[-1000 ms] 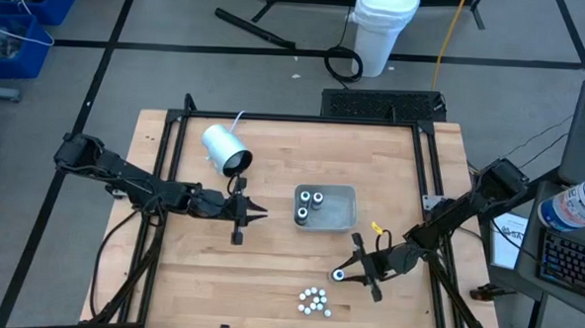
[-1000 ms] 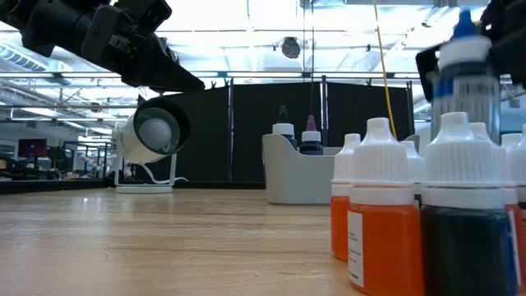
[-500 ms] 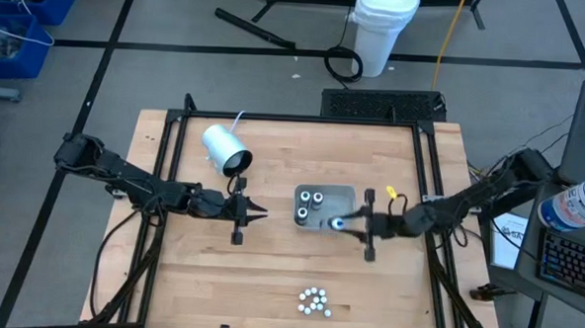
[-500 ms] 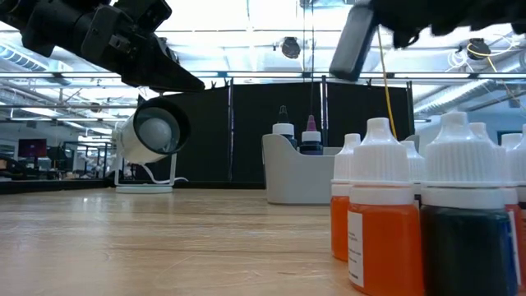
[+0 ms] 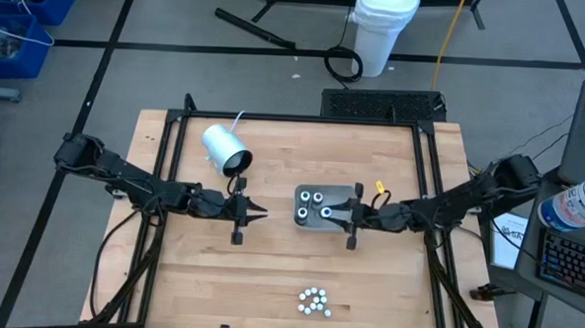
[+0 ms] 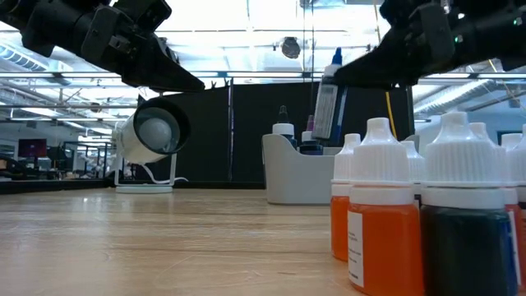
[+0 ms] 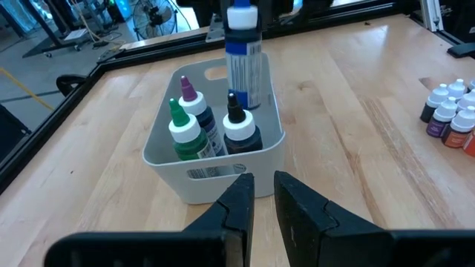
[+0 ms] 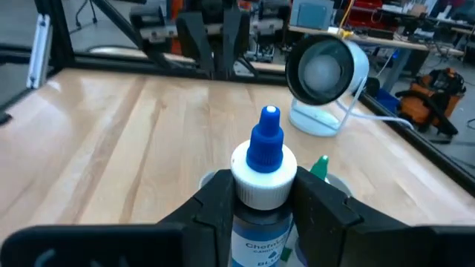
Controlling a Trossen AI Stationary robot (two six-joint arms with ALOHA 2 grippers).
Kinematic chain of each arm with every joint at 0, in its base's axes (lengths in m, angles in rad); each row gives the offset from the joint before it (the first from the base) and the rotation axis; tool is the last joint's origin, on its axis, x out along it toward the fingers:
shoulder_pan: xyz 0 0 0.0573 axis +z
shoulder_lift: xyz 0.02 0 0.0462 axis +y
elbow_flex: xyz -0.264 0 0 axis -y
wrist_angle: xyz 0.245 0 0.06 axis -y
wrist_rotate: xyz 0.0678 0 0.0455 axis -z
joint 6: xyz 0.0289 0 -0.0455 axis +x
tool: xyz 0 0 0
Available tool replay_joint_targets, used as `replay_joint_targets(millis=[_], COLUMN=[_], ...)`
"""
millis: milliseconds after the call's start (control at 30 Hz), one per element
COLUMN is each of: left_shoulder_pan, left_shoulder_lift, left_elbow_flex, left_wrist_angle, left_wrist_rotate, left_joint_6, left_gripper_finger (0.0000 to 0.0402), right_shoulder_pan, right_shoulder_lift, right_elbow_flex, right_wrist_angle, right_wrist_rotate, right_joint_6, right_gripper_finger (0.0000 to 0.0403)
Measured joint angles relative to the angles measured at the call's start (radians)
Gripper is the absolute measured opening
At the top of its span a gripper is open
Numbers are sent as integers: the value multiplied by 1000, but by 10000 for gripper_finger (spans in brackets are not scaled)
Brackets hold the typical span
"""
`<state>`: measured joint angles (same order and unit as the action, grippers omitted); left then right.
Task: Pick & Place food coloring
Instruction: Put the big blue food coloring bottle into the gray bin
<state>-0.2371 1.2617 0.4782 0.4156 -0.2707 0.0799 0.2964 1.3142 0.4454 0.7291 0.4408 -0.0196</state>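
Progress: your right gripper (image 5: 345, 215), clamped on the blue-tipped white-capped food coloring bottle (image 7: 243, 63), has swung from the near bottle cluster (image 5: 313, 301) to over the grey rectangular tray (image 5: 341, 228), w/ three bottles inside. Release looks next. Left gripper (image 5: 254, 214) waits left, nearly shut, empty.

A tray (image 5: 344, 226) is set near the table's (image 5: 268, 282) centre, slightly toward the right edge. Three bottles (image 7: 211, 130) are stood upright inside the tray, at its end nearer the left edge. A fourth bottle (image 6: 328, 97) is held above the tray's other end by the right gripper (image 5: 341, 215), reached in from the right edge. The left gripper (image 5: 258, 215) is positioned left of the tray, apart from it, above the table. A cylinder (image 5: 225, 149) is placed toward the far left corner. A cluster of bottles (image 5: 313, 300) is stood near the front edge, in front of the tray and well apart from it.
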Motion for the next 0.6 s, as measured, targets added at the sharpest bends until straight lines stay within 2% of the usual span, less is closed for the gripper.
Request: replay_joint_targets(millis=[600], left_shoulder_pan=[0], left_shoulder_lift=[0], left_elbow_flex=[0], left_wrist_angle=[0], left_wrist_rotate=[-1], left_joint_6=[3], left_gripper_finger=[63], right_shoulder_pan=[-49], right_shoulder_lift=[161], right_elbow_flex=[0], right_wrist_angle=[97], right_wrist_rotate=[0], right_joint_6=[37], right_gripper_finger=[110])
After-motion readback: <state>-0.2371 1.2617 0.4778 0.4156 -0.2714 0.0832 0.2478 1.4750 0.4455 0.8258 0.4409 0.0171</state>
